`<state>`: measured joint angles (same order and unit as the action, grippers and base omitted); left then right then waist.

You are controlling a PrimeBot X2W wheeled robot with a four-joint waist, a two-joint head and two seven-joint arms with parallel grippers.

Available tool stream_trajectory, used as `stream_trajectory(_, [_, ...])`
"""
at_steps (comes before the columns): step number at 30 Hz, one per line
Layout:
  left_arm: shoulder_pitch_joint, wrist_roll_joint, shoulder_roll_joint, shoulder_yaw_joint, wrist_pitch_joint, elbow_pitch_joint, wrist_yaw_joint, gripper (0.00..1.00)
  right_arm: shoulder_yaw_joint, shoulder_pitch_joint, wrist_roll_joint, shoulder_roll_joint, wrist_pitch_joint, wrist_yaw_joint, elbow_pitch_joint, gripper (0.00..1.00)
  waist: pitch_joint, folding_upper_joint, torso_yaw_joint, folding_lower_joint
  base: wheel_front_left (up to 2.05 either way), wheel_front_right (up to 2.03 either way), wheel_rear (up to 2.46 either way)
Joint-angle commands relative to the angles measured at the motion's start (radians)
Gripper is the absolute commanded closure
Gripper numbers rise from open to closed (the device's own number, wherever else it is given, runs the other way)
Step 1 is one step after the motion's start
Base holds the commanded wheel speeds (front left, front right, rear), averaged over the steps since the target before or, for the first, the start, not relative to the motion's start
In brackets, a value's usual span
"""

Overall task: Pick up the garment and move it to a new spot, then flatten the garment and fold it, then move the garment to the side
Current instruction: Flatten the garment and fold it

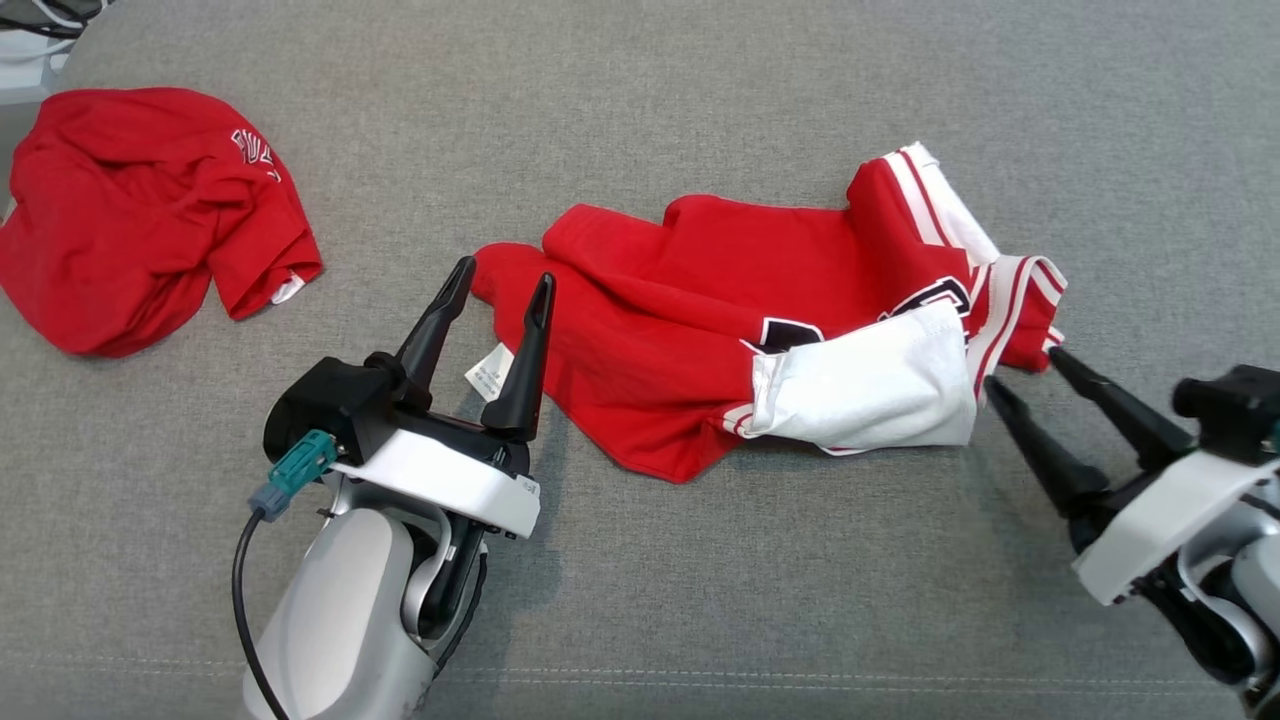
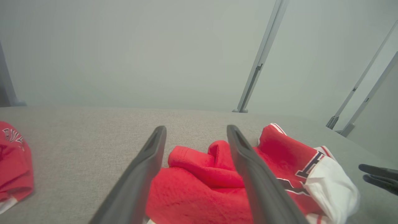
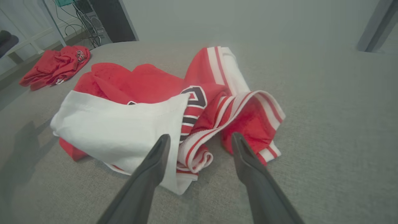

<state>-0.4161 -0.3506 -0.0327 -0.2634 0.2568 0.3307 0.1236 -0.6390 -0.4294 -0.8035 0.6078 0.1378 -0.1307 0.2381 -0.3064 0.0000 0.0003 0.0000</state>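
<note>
The garment (image 1: 700,310), a red jersey with white trim and black lettering, lies crumpled in the middle of the grey cushioned surface (image 1: 700,100). A white panel is folded over its near right part. My left gripper (image 1: 505,272) stands open at the garment's left edge, its fingers in the air above the red cloth (image 2: 199,193) without holding it. A white label lies beside those fingers. At the striped right end (image 3: 248,124) my right gripper (image 1: 1022,367) is open too, its fingertips just short of the cloth with nothing between them.
A second red garment (image 1: 140,210) lies bunched at the far left of the surface. Cables and a white shelf show beyond the far left corner (image 3: 90,18). Grey metal posts (image 2: 258,62) stand behind the surface.
</note>
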Motion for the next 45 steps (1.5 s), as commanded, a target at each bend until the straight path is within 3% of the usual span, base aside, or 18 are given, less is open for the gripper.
stream_trajectory(1, [0.003, 0.009, -0.018, 0.031, 0.005, -0.022, 0.007, 0.00, 0.008, 0.036, -0.003, 0.032, 0.018, 0.000, -0.022, 0.00, 0.003, 0.0000, -0.003, 0.0000, 0.00, 0.00, 0.00])
stream_trajectory(5, [0.006, 0.012, -0.018, 0.028, 0.005, -0.020, 0.007, 0.00, 0.074, 0.058, 0.013, 0.018, 0.031, 0.000, -0.040, 0.00, 0.009, 0.0000, -0.011, 0.0000, 0.00, 0.00, 0.00])
stream_trajectory(10, [0.006, 0.011, -0.018, 0.016, 0.005, -0.024, 0.007, 0.00, 0.080, -0.001, 0.058, -0.044, -0.014, 0.000, -0.059, 0.00, 0.005, 0.0000, -0.009, 0.0000, 0.00, 0.00, 0.00])
stream_trajectory(18, [-0.005, -0.004, -0.018, -0.003, 0.005, -0.028, 0.007, 0.00, 0.094, -0.073, 0.105, -0.109, -0.085, 0.000, 0.029, 0.00, -0.021, 0.0000, 0.034, 0.0000, 0.00, 0.00, 0.00])
stream_trajectory(23, [-0.010, -0.010, -0.018, -0.001, 0.005, -0.031, 0.007, 0.00, 0.094, -0.078, 0.118, -0.119, -0.099, 0.000, 0.056, 0.25, -0.038, 0.0000, 0.051, 0.0000, 0.00, 0.00, 0.00])
stream_trajectory(25, [-0.011, -0.011, -0.018, 0.002, 0.005, -0.033, 0.007, 0.00, 0.092, -0.078, 0.121, -0.117, -0.096, 0.000, 0.053, 0.47, -0.042, 0.0000, 0.052, 0.0000, 0.00, 0.00, 0.00])
stream_trajectory(29, [-0.014, -0.014, -0.018, 0.003, 0.005, -0.034, 0.007, 0.00, 0.083, -0.077, 0.136, -0.110, -0.088, 0.000, 0.036, 0.59, -0.045, 0.0000, 0.049, 0.0000, 0.00, 0.00, 0.00])
stream_trajectory(33, [-0.017, -0.017, -0.018, 0.001, 0.005, -0.032, 0.007, 0.00, 0.078, -0.069, 0.148, -0.104, -0.081, 0.000, 0.014, 0.52, -0.041, 0.0000, 0.042, 0.0000, 0.00, 0.00, 0.00])
stream_trajectory(34, [-0.018, -0.018, -0.018, 0.000, 0.005, -0.032, 0.007, 0.00, 0.078, -0.066, 0.150, -0.102, -0.081, 0.000, 0.010, 0.39, -0.040, 0.0000, 0.041, 0.0000, 0.00, 0.00, 0.00])
stream_trajectory(35, [-0.017, -0.019, -0.018, 0.000, 0.005, -0.031, 0.007, 0.00, 0.080, -0.062, 0.152, -0.101, -0.079, 0.000, 0.006, 0.19, -0.039, 0.0000, 0.041, 0.0000, 0.00, 0.00, 0.00])
stream_trajectory(36, [-0.016, -0.020, -0.018, -0.001, 0.005, -0.032, 0.007, 0.00, 0.082, -0.058, 0.155, -0.100, -0.076, 0.000, 0.003, 0.09, -0.038, 0.0000, 0.041, 0.0000, 0.00, 0.00, 0.00])
stream_trajectory(39, [-0.014, -0.021, -0.018, -0.002, 0.005, -0.033, 0.007, 0.00, 0.084, -0.046, 0.159, -0.101, -0.074, 0.000, -0.004, 0.04, -0.036, 0.0000, 0.040, 0.0000, 0.00, 0.00, 0.00])
stream_trajectory(45, [-0.014, -0.025, -0.018, -0.004, 0.005, -0.029, 0.007, 0.00, 0.077, -0.029, 0.153, -0.110, -0.101, 0.000, -0.003, 0.05, -0.038, 0.0000, 0.046, 0.0000, 0.00, 0.00, 0.00])
